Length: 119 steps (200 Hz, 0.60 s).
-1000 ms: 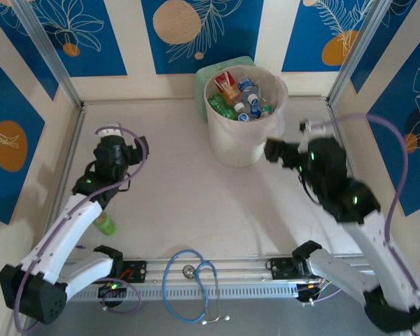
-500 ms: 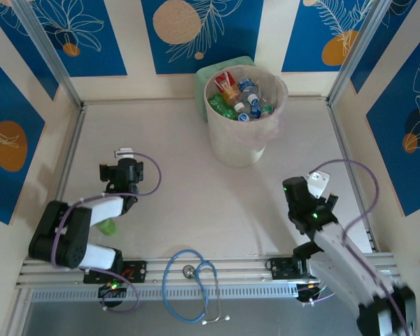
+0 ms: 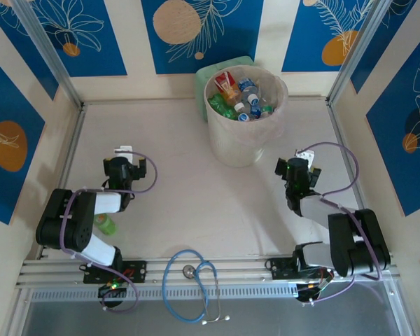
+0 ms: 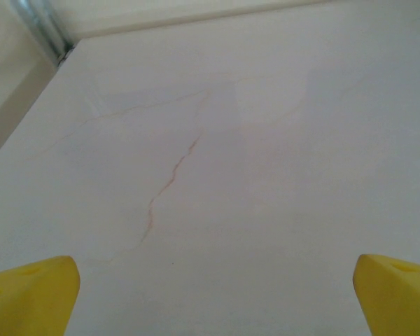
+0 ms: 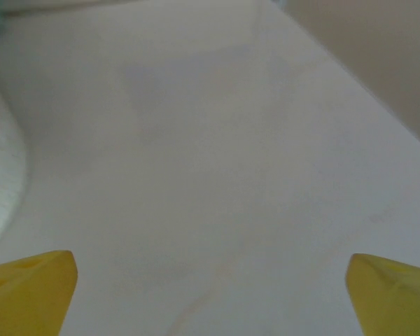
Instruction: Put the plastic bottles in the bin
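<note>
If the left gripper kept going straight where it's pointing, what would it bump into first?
The table top: the left gripper faces bare table, so it would meet that before the back wall, though depth is hard to judge.

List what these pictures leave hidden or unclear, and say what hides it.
- Top view: green plastic bottle partly under the left arm.
- Top view: pale green box largely behind the round cream-pink bin.
- Top view: plastic bottles piled in the bin cover one another; count uncertain.
- Left wrist view: yellow fingertips cut by the bottom edge.
- Right wrist view: bin's wall blurred, cut by the left edge.
</note>
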Motion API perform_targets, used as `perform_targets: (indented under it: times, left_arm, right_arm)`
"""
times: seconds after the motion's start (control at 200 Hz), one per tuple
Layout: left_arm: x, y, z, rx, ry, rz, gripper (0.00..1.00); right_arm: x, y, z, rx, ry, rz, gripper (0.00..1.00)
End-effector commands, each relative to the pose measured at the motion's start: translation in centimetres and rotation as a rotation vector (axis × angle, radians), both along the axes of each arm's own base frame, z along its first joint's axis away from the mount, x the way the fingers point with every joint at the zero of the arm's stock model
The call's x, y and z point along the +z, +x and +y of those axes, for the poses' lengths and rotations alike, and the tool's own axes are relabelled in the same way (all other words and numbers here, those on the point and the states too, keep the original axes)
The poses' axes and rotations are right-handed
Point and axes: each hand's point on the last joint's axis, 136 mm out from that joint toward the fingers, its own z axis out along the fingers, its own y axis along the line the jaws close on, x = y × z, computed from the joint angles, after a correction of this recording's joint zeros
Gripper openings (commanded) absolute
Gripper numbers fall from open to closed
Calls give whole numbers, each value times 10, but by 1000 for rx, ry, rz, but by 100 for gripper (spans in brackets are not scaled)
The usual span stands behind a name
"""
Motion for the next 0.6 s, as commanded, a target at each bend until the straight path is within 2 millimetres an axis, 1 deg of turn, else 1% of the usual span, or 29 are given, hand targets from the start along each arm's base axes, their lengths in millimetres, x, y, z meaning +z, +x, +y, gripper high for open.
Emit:
perform_targets:
  times: [0.0, 0.03, 0.06, 0.095, 0.12, 0.16, 0.195, 0.22, 0.265, 0.305, 0.36, 0.48, 0.59]
  left_arm:
    - [6, 1, -6, -56, -33, -92, 100]
    - [2, -2, -5, -50, -45, -55, 100]
    - [3, -1, -4, -50, -44, -70, 100]
    - [5, 0, -4, -52, -38, -94, 100]
    - [4, -1, -4, -47, -44, -84, 100]
    - [4, -1, -4, -46, -46, -83, 100]
    - [6, 0, -3, -45, -39, -94, 100]
    - [5, -1, -3, -45, -43, -86, 100]
    - [5, -1, -3, -45, -42, -89, 100]
    - [5, -1, -2, -42, -37, -91, 100]
    - [5, -1, -3, -43, -34, -91, 100]
    - [5, -2, -3, -42, -31, -91, 100]
    - [4, 1, -13, -94, -33, -77, 100]
  right_arm:
    - [18, 26, 30, 259, 85, -165, 99]
    - [10, 28, 37, 300, 83, -162, 99]
    - [3, 30, 46, 343, 65, -165, 99]
    - [6, 37, 50, 352, 42, -200, 99]
    - [6, 38, 51, 354, 49, -173, 99]
    - [-3, 38, 46, 345, 89, -96, 99]
    - [-1, 41, 40, 327, 110, -132, 99]
    - [1, 41, 40, 326, 108, -135, 99]
    - [-3, 40, 39, 321, 111, -96, 99]
    - [-1, 41, 39, 319, 99, -118, 99]
    - [-3, 41, 41, 318, 93, -95, 99]
    - [-1, 41, 42, 319, 83, -108, 99]
    - [-1, 41, 42, 318, 77, -104, 99]
